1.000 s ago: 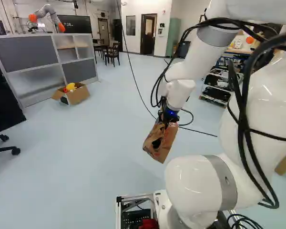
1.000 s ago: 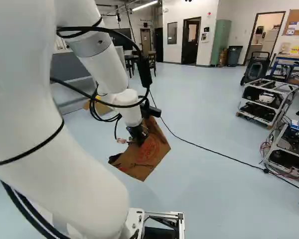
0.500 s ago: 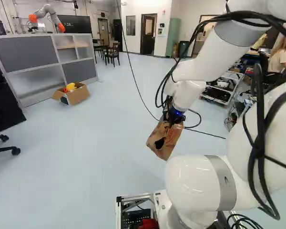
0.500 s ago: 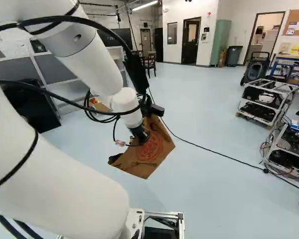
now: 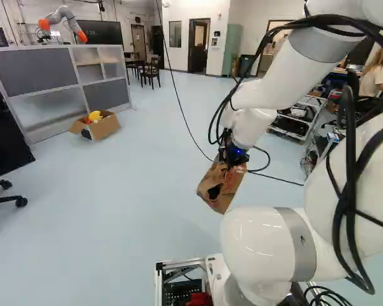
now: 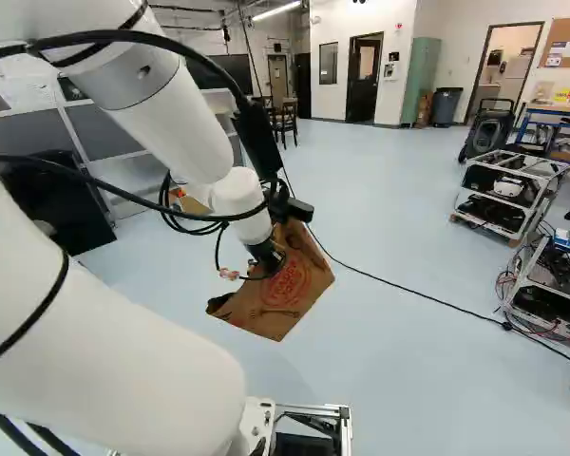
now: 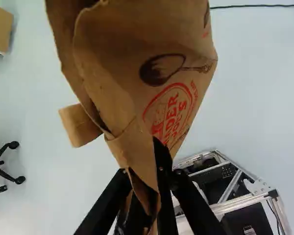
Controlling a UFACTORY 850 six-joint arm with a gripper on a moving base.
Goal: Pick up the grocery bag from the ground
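Note:
My gripper (image 5: 232, 156) is at the end of the arm in the left base view, with the brown paper grocery bag (image 5: 222, 186) hanging below it, tilted. The bag (image 6: 283, 290) shows its red print in the right base view, off the floor. Seen from the wrist, the gripper (image 7: 146, 171) is shut on a folded, crumpled part of the bag (image 7: 122, 54). The rest of the bag spreads out ahead of the fingers. Its opening appears as a dark hollow in the left base view.
A cardboard box with toys (image 5: 102, 126) stands by a grey partition (image 5: 35, 70); another robot (image 5: 65, 19) is behind it. A black cable (image 6: 399, 292) crosses the floor. Wheeled metal racks (image 6: 508, 195) stand at the right of the right base view. A chair base (image 5: 9, 194) is at the left.
The arm has swung slightly right in the base views, carrying the bag with it, and has barely moved over the last half second. The base has stayed put.

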